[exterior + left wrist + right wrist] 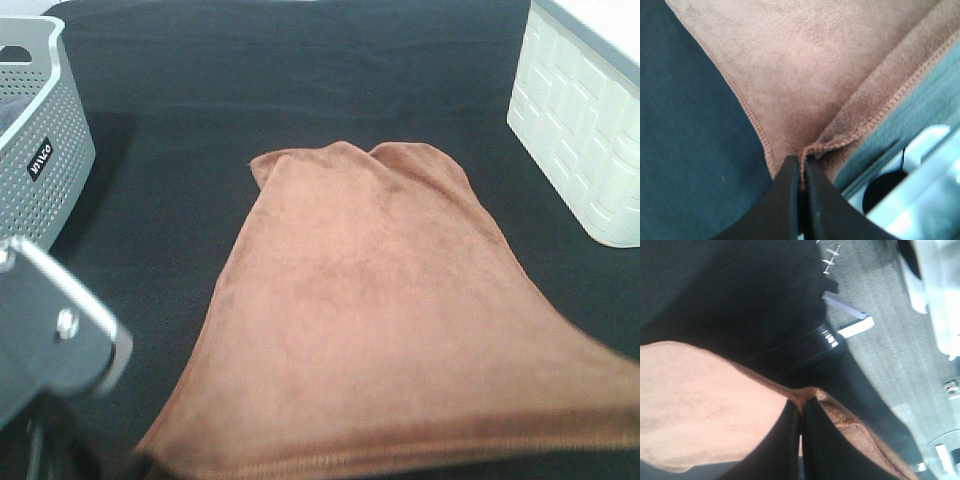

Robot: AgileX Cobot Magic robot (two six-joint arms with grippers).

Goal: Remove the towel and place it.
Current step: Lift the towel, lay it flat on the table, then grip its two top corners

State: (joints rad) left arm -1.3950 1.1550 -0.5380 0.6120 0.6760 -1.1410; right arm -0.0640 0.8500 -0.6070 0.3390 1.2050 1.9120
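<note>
The reddish-brown towel [370, 300] is stretched from the middle of the black table cloth [300, 90] toward the near edge, its far end folded and resting on the cloth, its near hem lifted. In the left wrist view my left gripper [801, 167] is shut on a hemmed corner of the towel [805, 75]. In the right wrist view my right gripper [801, 412] is shut on another corner of the towel [700, 405]. The exterior high view shows only part of the left arm [50, 330] at the lower left; the fingertips themselves are right at the bottom edge of that view.
A grey perforated basket [35, 150] stands at the far left of the table. A white bin [580, 130] with a brick pattern stands at the far right. Floor and a metal frame [910, 170] show beyond the table's near edge.
</note>
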